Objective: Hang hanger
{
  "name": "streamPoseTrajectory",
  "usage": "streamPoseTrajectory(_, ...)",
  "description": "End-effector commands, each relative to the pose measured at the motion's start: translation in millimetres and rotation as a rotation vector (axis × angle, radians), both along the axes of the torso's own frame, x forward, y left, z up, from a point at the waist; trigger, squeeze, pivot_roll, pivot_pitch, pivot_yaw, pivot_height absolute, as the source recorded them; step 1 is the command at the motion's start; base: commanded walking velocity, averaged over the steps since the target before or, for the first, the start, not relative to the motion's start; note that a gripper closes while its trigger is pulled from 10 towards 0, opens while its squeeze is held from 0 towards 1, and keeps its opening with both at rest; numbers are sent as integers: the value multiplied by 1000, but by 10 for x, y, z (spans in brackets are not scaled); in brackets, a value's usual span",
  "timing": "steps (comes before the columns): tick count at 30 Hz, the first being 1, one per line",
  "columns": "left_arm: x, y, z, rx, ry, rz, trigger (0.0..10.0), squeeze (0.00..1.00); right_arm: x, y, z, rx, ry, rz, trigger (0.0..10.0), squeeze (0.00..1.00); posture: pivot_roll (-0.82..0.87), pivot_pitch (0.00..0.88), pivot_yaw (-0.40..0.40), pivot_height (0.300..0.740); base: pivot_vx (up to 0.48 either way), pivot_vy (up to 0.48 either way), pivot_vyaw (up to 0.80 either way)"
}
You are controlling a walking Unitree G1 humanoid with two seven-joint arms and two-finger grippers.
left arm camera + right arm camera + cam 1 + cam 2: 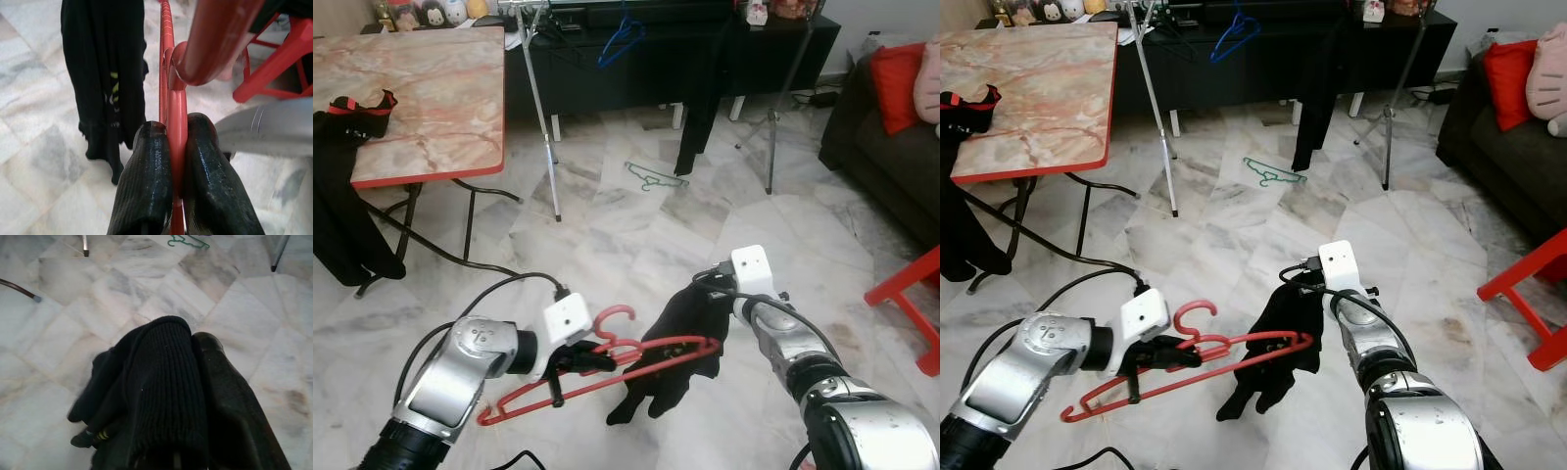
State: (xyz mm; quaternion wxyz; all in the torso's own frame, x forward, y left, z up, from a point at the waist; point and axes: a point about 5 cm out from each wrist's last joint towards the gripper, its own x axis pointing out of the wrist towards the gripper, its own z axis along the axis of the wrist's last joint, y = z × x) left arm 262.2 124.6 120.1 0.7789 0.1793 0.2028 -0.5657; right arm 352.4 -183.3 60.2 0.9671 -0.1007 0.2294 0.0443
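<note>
Hanger [607, 367] is stiff, light plastic, clamped near its neck by left gripper [177, 142]. Right gripper [717, 299], at 3 o'clock, pinches the limp black garment [677, 343] (likely to slide off); you should hold the neck.

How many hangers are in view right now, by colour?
Red hanger, pinched by the left gripper: 1
Blue hanger, up on the rack: 1
Green hanger, flat on the floor: 1
Total: 3
</note>
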Motion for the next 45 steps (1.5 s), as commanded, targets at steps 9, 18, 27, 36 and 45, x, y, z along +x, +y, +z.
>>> streamPoseTrajectory(9, -57, -169, 42, -25, 2, 4, 10000, 0, 54, 345, 82, 88, 10, 219, 10000, 0, -38, 64, -50, 740, 0, 0, 0)
streamPoseTrajectory(18, 71, -138, -9, 39, -70, 107, 10000, 0, 36, 341, 63, 99, 26, 238, 10000, 0, -39, 58, -51, 740, 0, 0, 0)
streamPoseTrajectory(27, 148, -71, -41, 93, -107, 167, 10000, 0, 45, 327, 81, 104, 16, 234, 10000, 0, -40, 55, -49, 740, 0, 0, 0)
streamPoseTrajectory(36, 171, -29, -77, 135, -119, 205, 10000, 0, 77, 308, 148, 115, -9, 244, 10000, 0, -40, 55, -49, 740, 0, 0, 0)
streamPoseTrajectory(45, 242, -15, -91, 147, -159, 266, 10000, 0, 64, 302, 144, 122, -5, 262, 10000, 0, -43, 60, -51, 740, 0, 0, 0)
